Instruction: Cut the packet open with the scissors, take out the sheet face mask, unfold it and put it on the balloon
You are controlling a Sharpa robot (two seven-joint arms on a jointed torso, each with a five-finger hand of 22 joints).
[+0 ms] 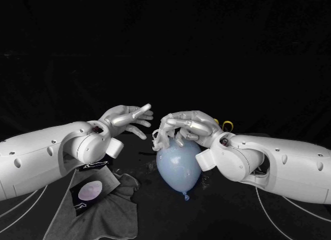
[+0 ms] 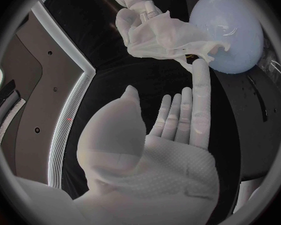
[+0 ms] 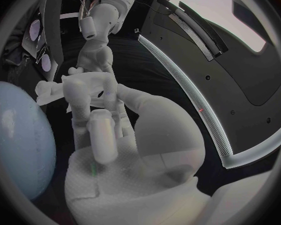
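Right hand (image 1: 186, 128) grips mask (image 2: 172, 37), near balloon (image 1: 178, 167); left hand (image 1: 128, 119) apart.

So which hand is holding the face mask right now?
The right hand, near the balloon, grips the crumpled sheet mask; the left hand is spread and holds nothing.

Right robot hand (image 1: 186, 127) hovers near the balloon (image 1: 178, 167); its knotted end stands free.

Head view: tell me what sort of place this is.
Probably a robotics test bench, not a home. A black table carries staged props: a pale blue balloon and a grey cloth. Two white arms work there, the left hand empty, the right hand holding a sheet mask near the balloon.
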